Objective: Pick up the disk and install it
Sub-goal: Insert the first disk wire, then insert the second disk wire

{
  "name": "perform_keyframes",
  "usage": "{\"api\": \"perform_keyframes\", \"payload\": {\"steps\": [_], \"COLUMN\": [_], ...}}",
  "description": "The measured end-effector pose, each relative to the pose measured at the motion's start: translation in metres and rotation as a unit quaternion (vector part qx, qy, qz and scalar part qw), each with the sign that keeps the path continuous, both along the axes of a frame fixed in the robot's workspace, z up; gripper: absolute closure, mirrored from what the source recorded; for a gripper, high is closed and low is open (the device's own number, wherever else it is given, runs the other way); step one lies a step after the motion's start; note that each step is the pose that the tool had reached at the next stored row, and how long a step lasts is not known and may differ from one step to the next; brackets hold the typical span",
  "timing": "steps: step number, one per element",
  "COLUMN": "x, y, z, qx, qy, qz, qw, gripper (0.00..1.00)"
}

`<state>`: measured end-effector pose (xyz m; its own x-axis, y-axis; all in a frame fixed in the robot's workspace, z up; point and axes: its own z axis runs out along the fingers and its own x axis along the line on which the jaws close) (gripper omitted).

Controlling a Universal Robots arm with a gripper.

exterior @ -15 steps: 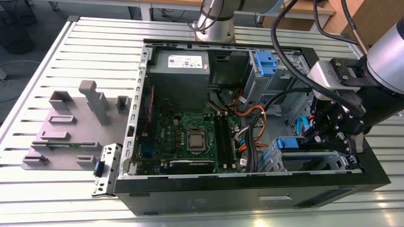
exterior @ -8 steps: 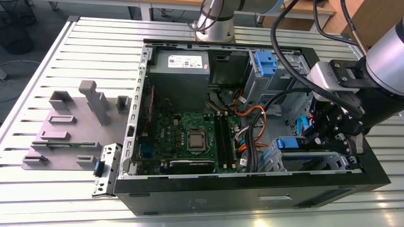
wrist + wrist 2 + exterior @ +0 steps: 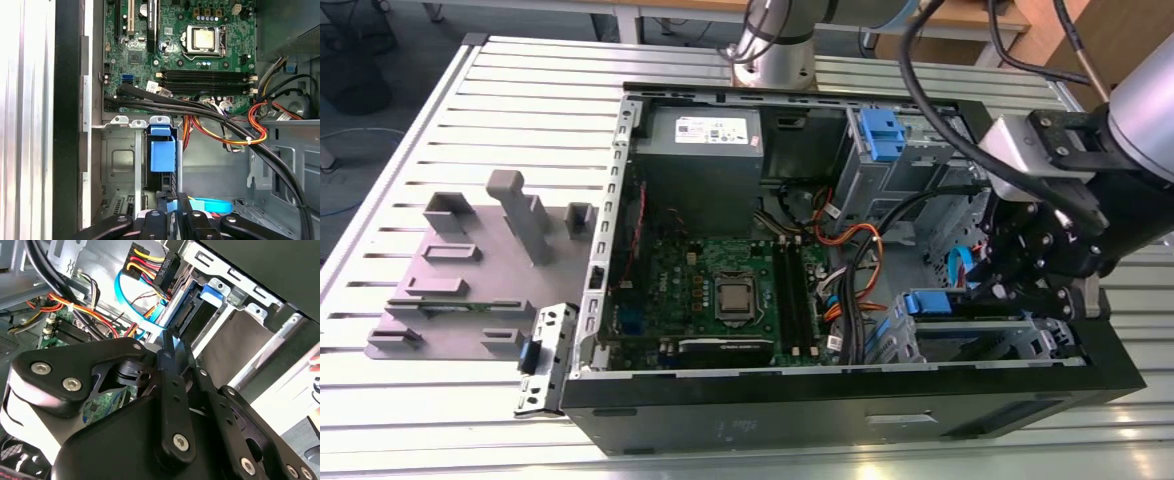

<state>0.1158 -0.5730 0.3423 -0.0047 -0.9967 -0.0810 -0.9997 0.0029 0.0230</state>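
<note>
The disk sits edge-on in the drive cage at the front corner of the open computer case. Its blue carrier handle [image 3: 927, 303] [image 3: 162, 152] [image 3: 215, 292] sticks out of the slot, and the dark drive body [image 3: 161, 176] lies behind it. My black gripper [image 3: 991, 292] [image 3: 171, 202] [image 3: 169, 342] hangs inside the case just off the disk's connector end, beside a blue data cable [image 3: 210, 205]. The fingers are slightly apart and I see nothing between them. They do not hold the disk.
The case [image 3: 854, 415] lies open on a slatted metal table, showing the motherboard [image 3: 720, 285], a grey power-supply box [image 3: 700, 145] and a second blue carrier [image 3: 881, 135] in the far bay. Black, orange and red cables [image 3: 225, 125] cross beside the cage. A grey fixture [image 3: 467, 260] stands at the exterior view's left.
</note>
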Motion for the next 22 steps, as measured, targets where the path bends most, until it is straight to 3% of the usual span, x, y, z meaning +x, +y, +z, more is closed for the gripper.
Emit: {"api": "perform_keyframes", "payload": {"steps": [3,10,22], "x": [0.0000,0.0093,0.0111], "y": [0.0000,0.0000,0.0000], "z": [0.0063,0.0067,0.0066], "qx": [0.0004,0.0010,0.0011], "qy": [0.0000,0.0000,0.0009], "qz": [0.000,0.000,0.000], "qw": [1.00000,1.00000,1.00000], "gripper": [0.76,0.76,0.76]}}
